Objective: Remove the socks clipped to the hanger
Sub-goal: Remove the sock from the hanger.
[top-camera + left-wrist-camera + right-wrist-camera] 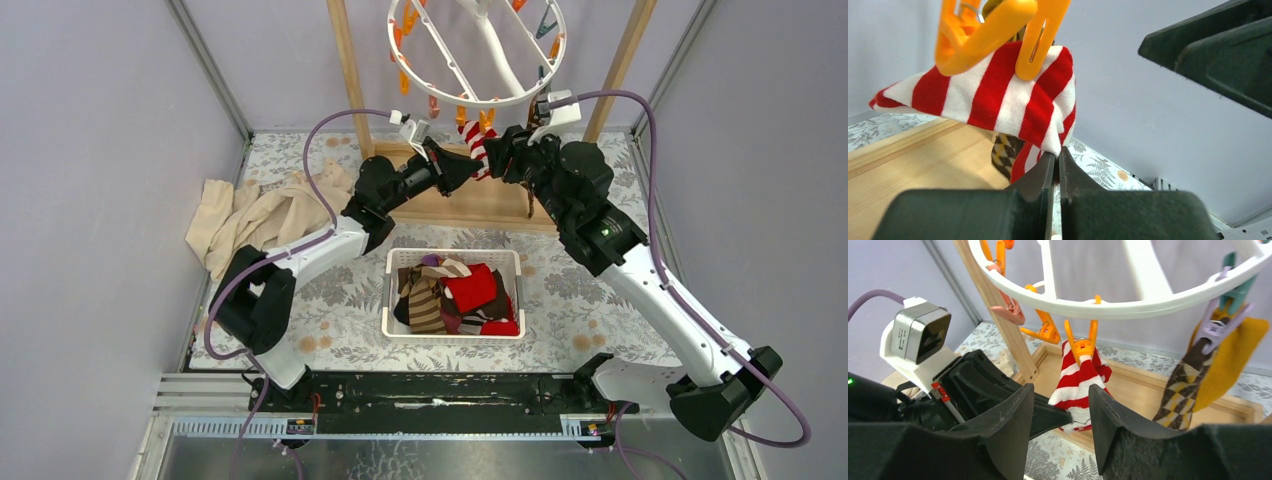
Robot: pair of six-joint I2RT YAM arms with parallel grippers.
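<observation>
Left jaws are closed right down, tips meeting at the lower hem of the red-and-white striped sock. The hem corner runs in between the tips, so it looks pinched. That sock hangs just above and ahead of the left jaws, clamped at its top by an orange clip on the hanger, a white ring overhead of both jaws. Right jaws are partly open, about half spread, gripping nothing. The striped sock and the left jaws' tip show in the gap just beyond them, and the sock is clear of both right fingers in the wrist view. The two sets of jaws face each other under the ring's near rim, close together, with the sock between. To the right of the right jaws a brown argyle sock and a mustard sock hang side by side from a purple clip and a teal clip. More orange clips dangle up and left of the right jaws. A wooden rack post stands beyond the left jaws, with the wooden base board below them. Well below and behind both jaws, toward the arm bases, a white basket on the table holds a heap of socks, red, brown-striped and dark. A beige cloth lies crumpled on the table far left of the left jaws.
</observation>
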